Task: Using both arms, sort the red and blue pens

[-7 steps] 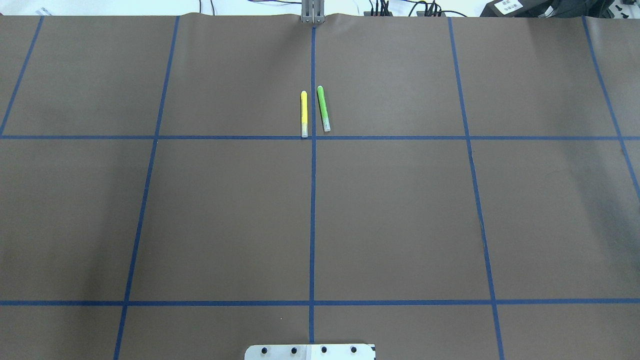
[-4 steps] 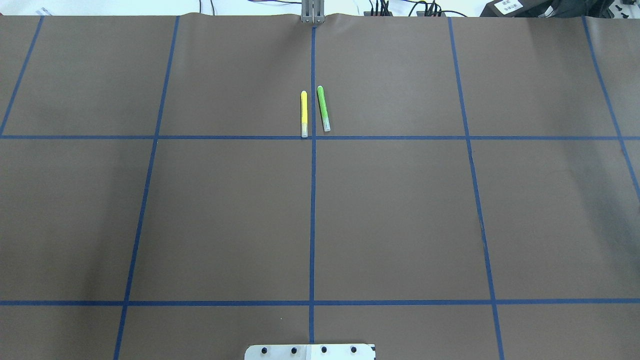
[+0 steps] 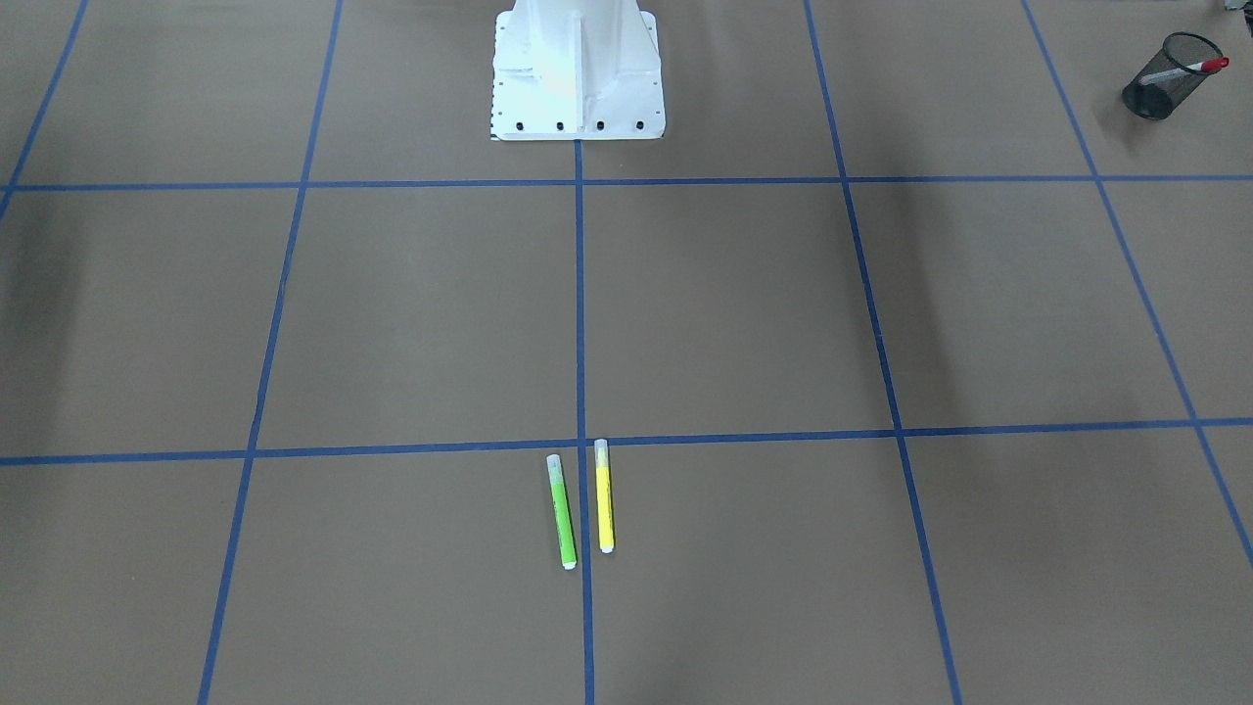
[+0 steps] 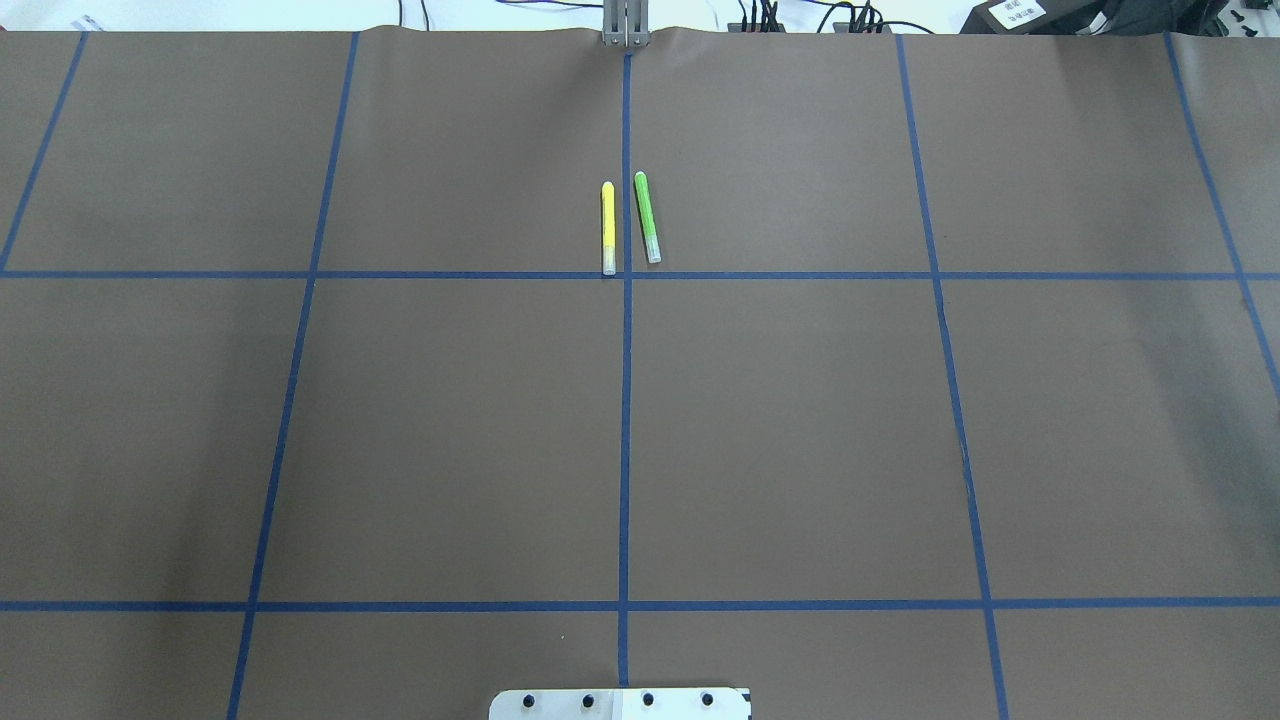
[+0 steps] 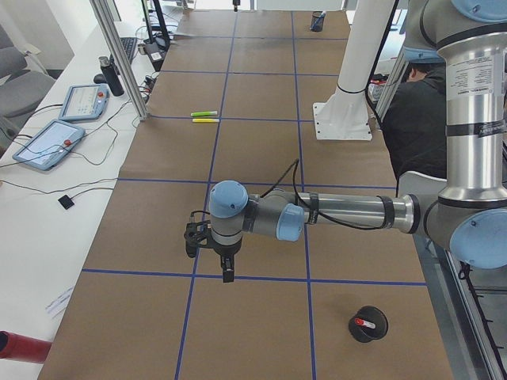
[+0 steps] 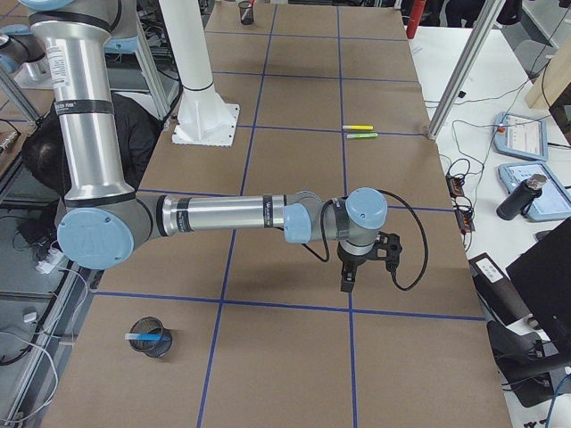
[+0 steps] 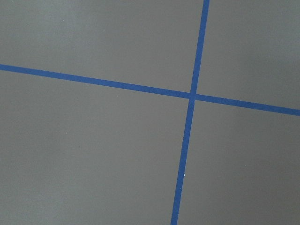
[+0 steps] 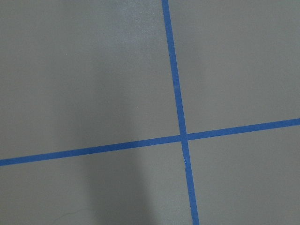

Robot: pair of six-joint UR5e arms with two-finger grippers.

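Across the overhead view, nothing differs from the frames taken one second and half a second earlier: the yellow marker (image 4: 608,228) and the green marker (image 4: 647,217) lie side by side at upper centre, near each other but apart, one on each side of the centre tape line (image 4: 625,440). No arm enters that view. The red pen (image 3: 1202,67) stands tilted in a black mesh cup (image 3: 1160,90) at the upper right of the front-facing view, its red cap projecting over the rim. The blue pen (image 6: 141,336) rests in a second mesh cup (image 6: 161,349) at the lower left of the right-side view. The left arm (image 5: 341,212) extends level above the table in the middle of the left-side view, with the left gripper (image 5: 227,271) pointing down near a tape crossing. The right arm (image 6: 232,214) holds a matching pose, with the right gripper (image 6: 346,282) pointing down at centre right of its view. Each gripper shows in a side view only, so whether the fingers are apart or together cannot be told; nothing shows between them. Both wrist cameras show only bare brown covering and crossed tape. Judgement: with each task pen already in a separate cup and the scene static, sorting appears complete; the yellow and green markers are distractors and require no handling.
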